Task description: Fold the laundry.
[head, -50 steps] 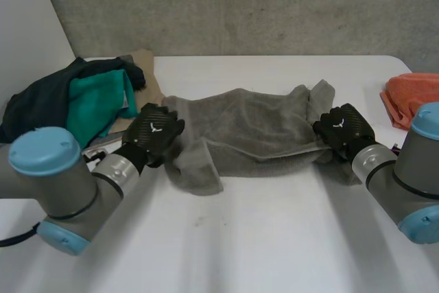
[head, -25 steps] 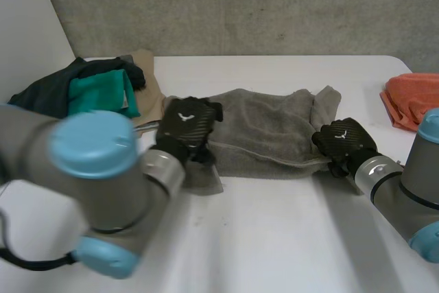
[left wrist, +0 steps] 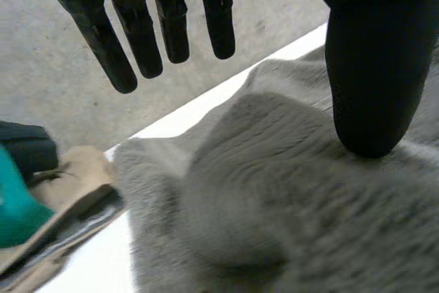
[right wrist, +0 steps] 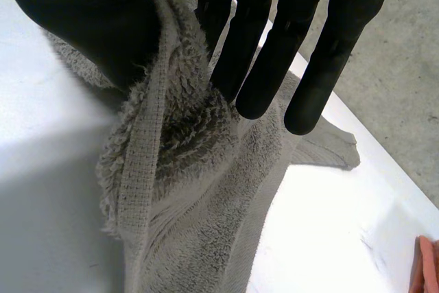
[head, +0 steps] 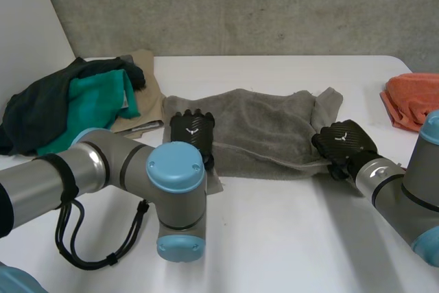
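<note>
A grey towel (head: 264, 128) lies crumpled across the middle of the white table (head: 274, 238). My left hand (head: 192, 130) rests over its left end. In the left wrist view that hand (left wrist: 374, 66) is open, its fingers (left wrist: 137, 32) straight and spread above the towel (left wrist: 274, 204) while the thumb tip touches the pile. My right hand (head: 343, 143) is at the towel's right end. There its thumb and straight fingers (right wrist: 274, 39) pinch a bunched fold with the hemmed edge of the towel (right wrist: 178, 169).
A heap of dark, teal and tan clothes (head: 75, 101) sits at the table's left, the tan piece (left wrist: 68, 183) close beside the towel's left end. An orange cloth (head: 415, 97) lies at the right edge. A concrete wall (head: 240, 5) stands behind the table.
My left hand let go of the towel's left end, opened, and shifted right onto the towel as its arm swung into the foreground. The right hand kept its pinch, hardly moving.
</note>
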### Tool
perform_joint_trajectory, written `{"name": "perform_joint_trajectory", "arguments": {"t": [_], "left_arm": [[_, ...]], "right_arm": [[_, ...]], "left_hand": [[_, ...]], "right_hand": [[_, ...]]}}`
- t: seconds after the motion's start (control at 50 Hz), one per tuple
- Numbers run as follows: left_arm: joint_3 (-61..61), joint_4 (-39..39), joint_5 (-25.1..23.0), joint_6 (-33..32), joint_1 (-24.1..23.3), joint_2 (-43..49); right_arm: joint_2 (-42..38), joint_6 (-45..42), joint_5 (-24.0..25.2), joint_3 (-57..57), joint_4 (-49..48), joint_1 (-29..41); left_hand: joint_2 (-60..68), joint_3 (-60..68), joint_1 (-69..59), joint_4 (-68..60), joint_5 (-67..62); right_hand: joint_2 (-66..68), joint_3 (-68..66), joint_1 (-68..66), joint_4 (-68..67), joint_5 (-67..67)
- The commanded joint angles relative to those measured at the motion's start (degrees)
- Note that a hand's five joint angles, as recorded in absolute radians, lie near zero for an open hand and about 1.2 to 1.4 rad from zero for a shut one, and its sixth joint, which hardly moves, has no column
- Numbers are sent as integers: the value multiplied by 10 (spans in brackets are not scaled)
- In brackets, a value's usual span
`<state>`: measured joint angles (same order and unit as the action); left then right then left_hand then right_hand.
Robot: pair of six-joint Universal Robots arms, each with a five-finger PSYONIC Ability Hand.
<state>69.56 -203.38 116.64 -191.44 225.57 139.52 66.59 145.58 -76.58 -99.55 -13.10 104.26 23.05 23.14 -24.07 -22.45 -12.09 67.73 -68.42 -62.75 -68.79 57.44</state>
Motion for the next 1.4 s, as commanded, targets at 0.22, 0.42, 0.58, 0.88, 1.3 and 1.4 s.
{"name": "perform_joint_trajectory", "arguments": {"t": [0.22,0.42,0.58,0.88,1.3,1.4], "left_arm": [[88,-25,23,-84,87,-87],[182,-10,-71,-88,104,-279],[212,104,-179,-111,112,-424],[189,283,-265,-249,140,-360],[-116,-186,-251,-320,145,-151],[-107,-244,-250,-317,141,-181]], "right_arm": [[9,-3,-4,7,2,-6],[92,-54,-4,41,73,-9],[213,-111,2,124,217,-35],[123,-241,-2,208,433,-78],[-2,-138,-99,339,-80,-14],[31,-105,-96,314,-164,-14]], "left_hand": [[569,569,-559,-575,-579],[570,569,-559,-576,-579],[570,569,-559,-576,-579],[570,569,-559,-576,-579],[570,569,-559,-576,-579],[570,569,-559,-576,-579]], "right_hand": [[123,-116,-173,-112,126],[123,-116,-173,-112,126],[123,-116,-173,-112,126],[123,-116,-173,-112,126],[123,-116,-173,-112,126],[123,-116,-173,-112,126]]}}
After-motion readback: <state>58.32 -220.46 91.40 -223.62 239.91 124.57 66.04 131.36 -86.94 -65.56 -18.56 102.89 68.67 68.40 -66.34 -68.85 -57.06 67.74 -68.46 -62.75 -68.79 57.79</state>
